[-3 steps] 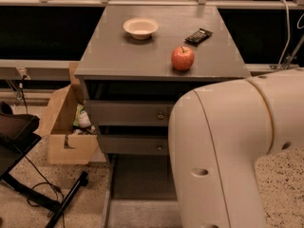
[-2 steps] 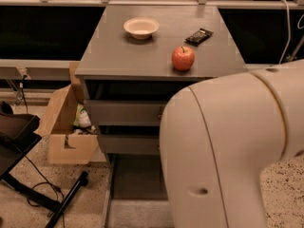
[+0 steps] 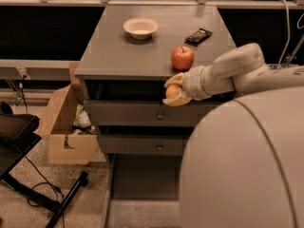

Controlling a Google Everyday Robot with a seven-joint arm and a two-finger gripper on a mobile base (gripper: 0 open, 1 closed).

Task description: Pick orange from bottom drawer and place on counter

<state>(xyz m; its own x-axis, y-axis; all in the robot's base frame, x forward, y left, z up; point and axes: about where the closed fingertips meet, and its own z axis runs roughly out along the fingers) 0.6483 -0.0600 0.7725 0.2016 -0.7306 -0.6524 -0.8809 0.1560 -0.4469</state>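
My gripper (image 3: 174,90) is shut on the orange (image 3: 172,90), a small round orange fruit, and holds it in front of the cabinet just below the counter's front edge. The counter (image 3: 118,51) is the flat grey top of the cabinet. The bottom drawer (image 3: 142,179) is pulled out low in front of the cabinet; its grey floor shows at the left, and my arm hides its right part. The red apple (image 3: 182,58) stands on the counter just above and right of the gripper.
A cream bowl (image 3: 140,27) and a dark flat packet (image 3: 198,35) lie on the counter further back. Two knobbed upper drawers (image 3: 137,113) are closed. An open cardboard box (image 3: 64,127) stands on the floor at the left, beside a black stand (image 3: 28,175). My arm's large shell (image 3: 247,165) fills the lower right.
My arm's shell has shifted, and the forearm and gripper now show at cabinet-front height with the orange in the fingers. Earlier they were hidden behind the shell.
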